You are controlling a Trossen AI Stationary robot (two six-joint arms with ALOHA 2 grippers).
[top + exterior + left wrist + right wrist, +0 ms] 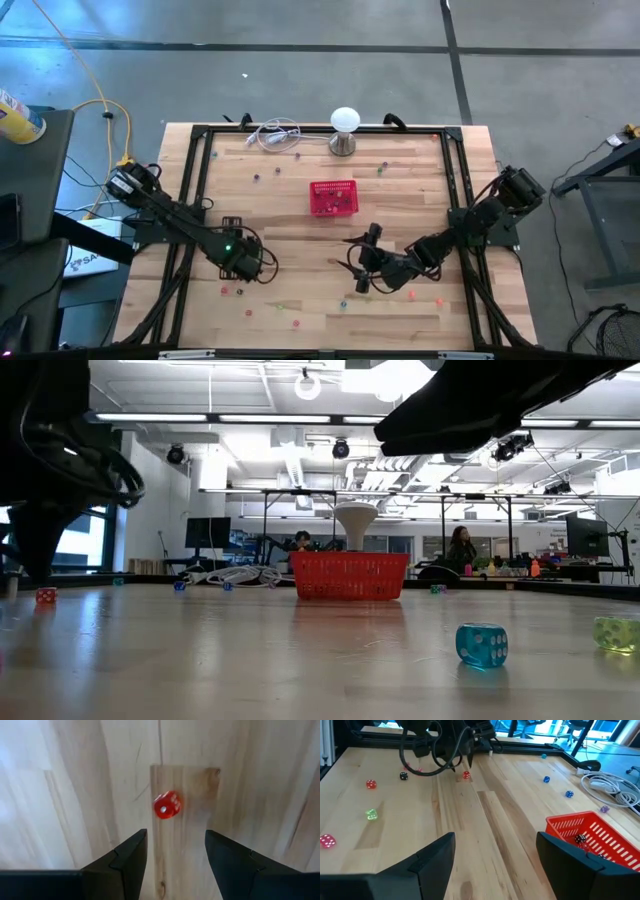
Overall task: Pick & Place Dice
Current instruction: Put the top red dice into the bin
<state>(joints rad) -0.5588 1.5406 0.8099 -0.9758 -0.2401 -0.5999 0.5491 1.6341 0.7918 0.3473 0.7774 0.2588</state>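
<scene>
Left fingers (127,862) spread open over the table (75,795), red die (166,805) just ahead, untouched.

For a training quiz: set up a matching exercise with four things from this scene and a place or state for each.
Things:
1. left gripper
2. right gripper
3. red mesh basket
4. white lamp

Places or states:
A. middle of the table, dice inside
B. open above a red die
C. far table edge, beside a white cable
D. open and empty, facing the other arm

Pairs: 1-B, 2-D, 3-A, 4-C
</scene>
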